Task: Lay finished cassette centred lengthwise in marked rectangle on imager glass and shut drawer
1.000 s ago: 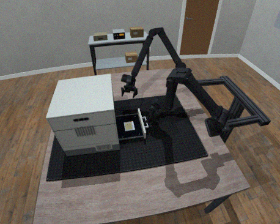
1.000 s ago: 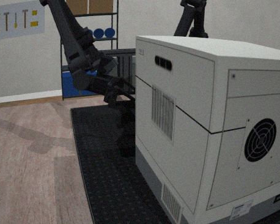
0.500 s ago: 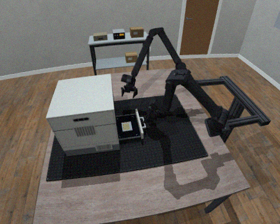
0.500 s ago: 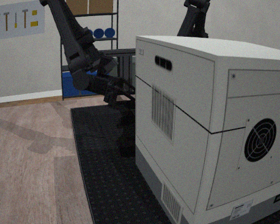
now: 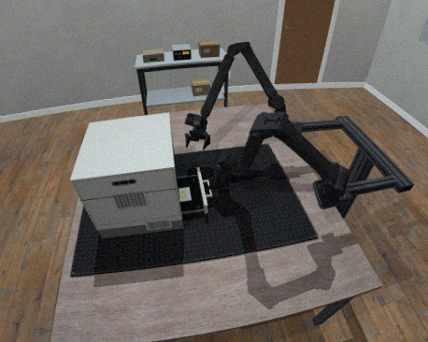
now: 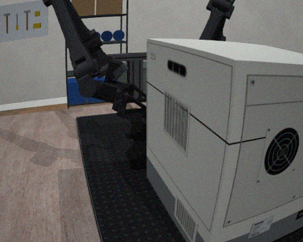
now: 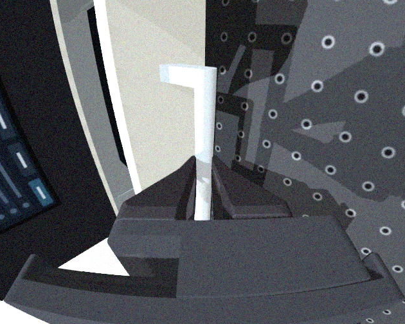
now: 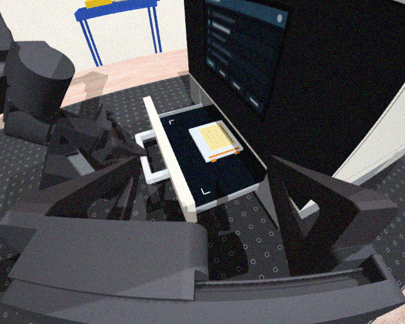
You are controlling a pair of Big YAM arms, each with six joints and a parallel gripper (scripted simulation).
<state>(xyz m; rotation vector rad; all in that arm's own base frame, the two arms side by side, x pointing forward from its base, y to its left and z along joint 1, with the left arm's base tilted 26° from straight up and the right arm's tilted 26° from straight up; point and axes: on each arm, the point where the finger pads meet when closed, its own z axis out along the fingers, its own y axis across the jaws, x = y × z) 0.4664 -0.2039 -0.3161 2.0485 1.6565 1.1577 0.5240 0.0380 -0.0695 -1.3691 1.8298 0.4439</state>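
Room and surface: pale grey wall behind; below, a pinkish wood-grain table point(image 5: 196, 299) point(image 6: 30, 182) bearing a black perforated mat point(image 5: 276, 220) point(image 6: 122, 198) point(image 7: 370, 139).
Imager IM: boxy, white, black-fronted cabinet point(image 5: 126, 154) point(image 6: 188, 132), resting loose on the mat; likely to slide under a hard or crooked shove.
Drawer: cream front panel point(image 5: 202, 192) point(image 7: 153, 87) point(image 8: 171, 160) out from the cabinet; dark glass partly exposed.
Handle: white, square-cornered bar point(image 5: 209, 188) point(image 7: 204, 115) point(image 8: 144, 167), pinched between the fingers of the left gripper point(image 5: 217, 184) point(image 6: 140, 100) point(image 7: 204, 162), presumably to steer the drawer straight inward.
Right gripper point(image 5: 197, 144) point(image 8: 204, 160): spread, holding nothing, beside the drawer and off the glass; probably there to leave the closing path free.
FINISHED: flat white cassette with yellow face and orange strip point(image 5: 185, 193) point(image 8: 215, 139), lying on the glass, face up; laid inward of two visible white corner marks point(image 8: 171, 121) point(image 8: 204, 191). Exact centring, cannot tell.
Pointing: orange-strip end towards the right gripper's side; long axis seemingly parallel to the front panel, across the drawer's travel.
Next: ease fully shut, gently, lest FINISHED slip.
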